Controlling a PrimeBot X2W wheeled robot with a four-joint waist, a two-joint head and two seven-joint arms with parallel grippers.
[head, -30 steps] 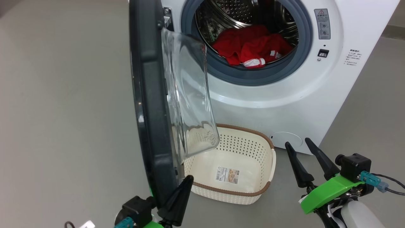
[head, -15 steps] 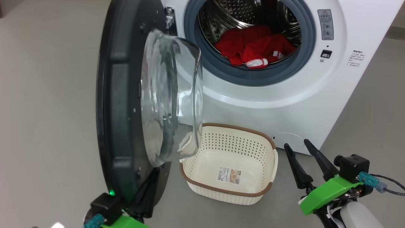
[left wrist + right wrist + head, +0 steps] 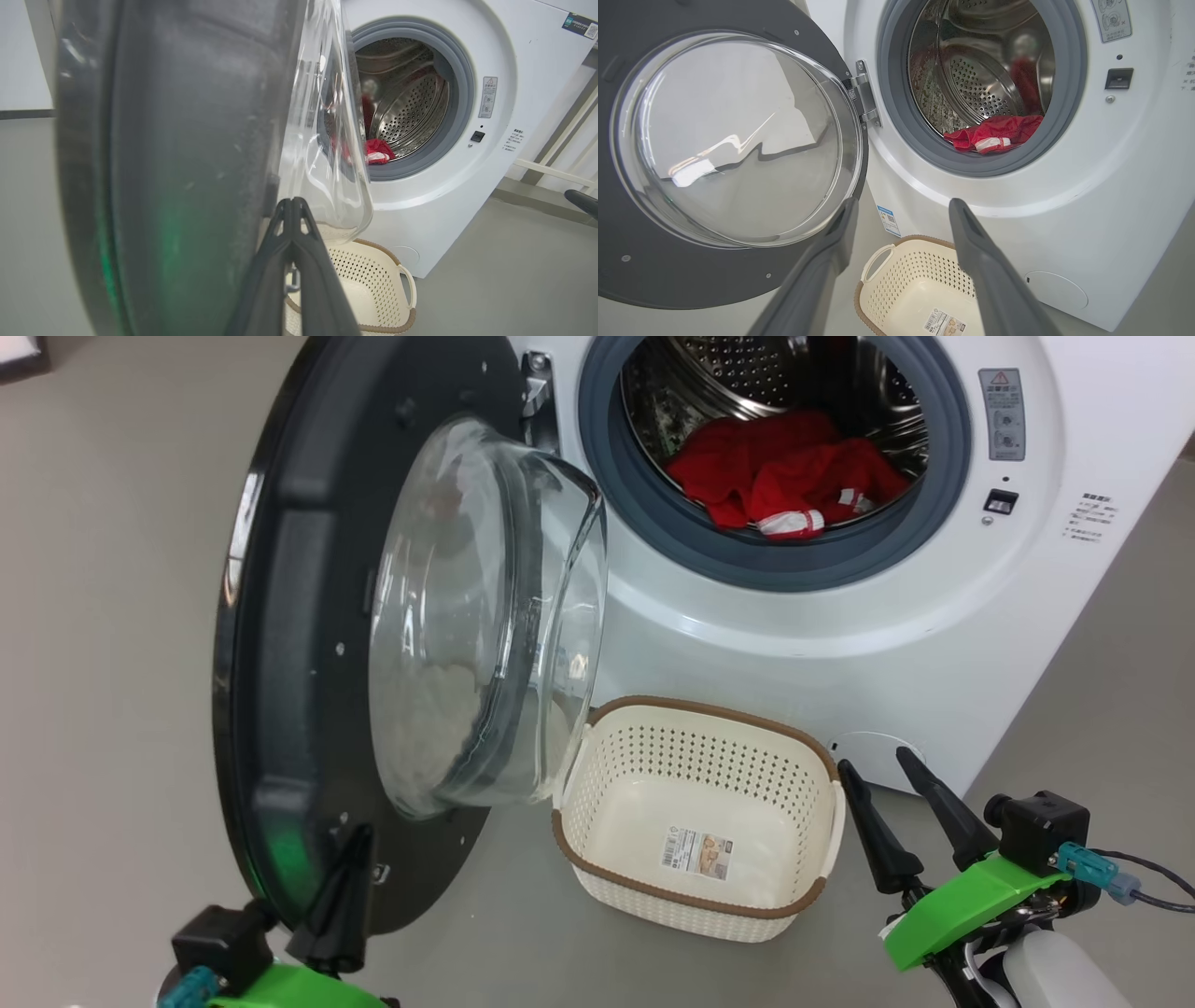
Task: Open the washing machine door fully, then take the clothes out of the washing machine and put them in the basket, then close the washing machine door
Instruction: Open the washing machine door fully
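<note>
The left gripper (image 3: 347,859) has its jaws shut tight, the two fingers (image 3: 299,242) pressed together into one dark wedge with nothing between them. The tips point up at the lower inner side of the washing machine door (image 3: 280,616); whether they touch it cannot be told.

The right gripper (image 3: 875,761) stands with its jaws wide apart and holds nothing. Its fingers (image 3: 971,242) point up toward the washing machine (image 3: 840,635), near its lower front edge and just right of the basket (image 3: 691,901).

The door is swung out on the hinge (image 3: 865,100) at the left edge of the opening and stands upright. Its inner face and bulging glass bowl (image 3: 467,616) are turned toward the robot's right, over the basket's left end.

The clothes (image 3: 784,476) lie in the steel drum (image 3: 747,373) as a red heap stretched left to right across its bottom. They sit close behind the lower front edge of the grey rubber ring (image 3: 766,565), and the small white part (image 3: 792,523) is nearest that lip.

The basket stands on the grey floor (image 3: 93,709) just before the machine's front, below the opening. Its mouth faces up, its long side runs roughly along the machine's front, and the label sticker (image 3: 697,852) shows on its bare bottom.
</note>
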